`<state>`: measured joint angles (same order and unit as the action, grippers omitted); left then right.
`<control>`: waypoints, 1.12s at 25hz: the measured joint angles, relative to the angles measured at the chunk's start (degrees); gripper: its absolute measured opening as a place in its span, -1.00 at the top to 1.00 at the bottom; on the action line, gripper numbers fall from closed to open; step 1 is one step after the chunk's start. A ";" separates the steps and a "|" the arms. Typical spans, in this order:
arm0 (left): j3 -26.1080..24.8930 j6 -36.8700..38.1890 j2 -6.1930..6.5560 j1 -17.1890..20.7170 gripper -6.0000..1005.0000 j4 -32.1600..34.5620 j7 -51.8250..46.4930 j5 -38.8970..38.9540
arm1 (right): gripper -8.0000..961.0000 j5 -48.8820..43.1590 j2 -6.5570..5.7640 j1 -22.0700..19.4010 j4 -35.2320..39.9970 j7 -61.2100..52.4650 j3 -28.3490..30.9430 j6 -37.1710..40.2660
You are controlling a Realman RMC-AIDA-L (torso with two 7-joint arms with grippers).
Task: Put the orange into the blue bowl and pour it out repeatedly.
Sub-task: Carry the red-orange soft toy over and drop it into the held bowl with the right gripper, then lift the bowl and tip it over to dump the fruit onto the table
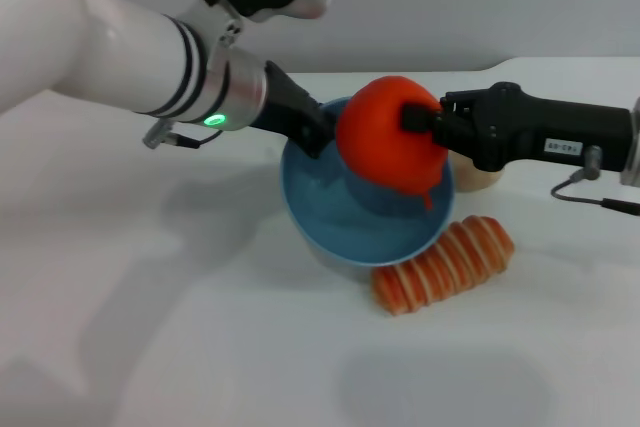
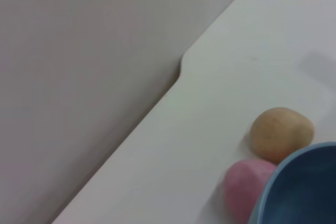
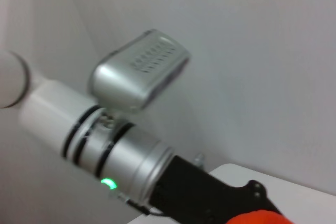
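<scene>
left gripper (image 1: 318,132) pinching the far-left rim of the light blue glossy round bowl (image 1: 345,219) | lumpy red-orange orange (image 1: 390,135) just above that bowl, clamped in right gripper (image 1: 418,119); likely light, firm, slick, best held across its middle | orange-and-cream striped ridged oblong (image 1: 443,265) just beside bowl's right front

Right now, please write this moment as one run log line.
right gripper: shut on orange, above blue bowl | left gripper: at bowl's rim | orange: not yet in bowl
</scene>
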<state>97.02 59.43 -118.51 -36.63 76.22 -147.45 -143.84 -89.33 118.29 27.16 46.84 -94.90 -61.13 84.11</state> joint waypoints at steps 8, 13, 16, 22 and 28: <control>1.04 -0.46 0.11 0.48 0.99 0.51 -1.08 -0.14 | 0.55 0.01 0.02 1.06 -2.65 0.15 1.42 -1.86; 0.99 -1.07 0.18 0.97 0.99 -0.17 -1.10 -0.35 | 0.31 -0.12 -0.02 0.59 -2.83 -0.01 2.19 -1.88; 1.26 -1.26 0.16 1.10 0.99 -0.21 -1.11 -0.46 | 0.16 0.08 -0.03 -0.71 -2.82 -0.03 5.65 -1.81; 1.54 -3.19 0.20 1.27 0.99 -0.18 -0.02 -1.14 | 0.01 0.36 0.00 -3.62 -2.60 0.57 13.82 2.20; 6.19 -12.60 0.04 1.65 0.99 1.62 2.58 -14.67 | -0.03 0.38 -0.27 -6.43 -9.32 6.48 22.34 1.55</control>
<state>103.21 46.83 -118.47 -34.98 77.83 -144.87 -158.52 -88.94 118.02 20.73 37.52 -88.42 -38.79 85.66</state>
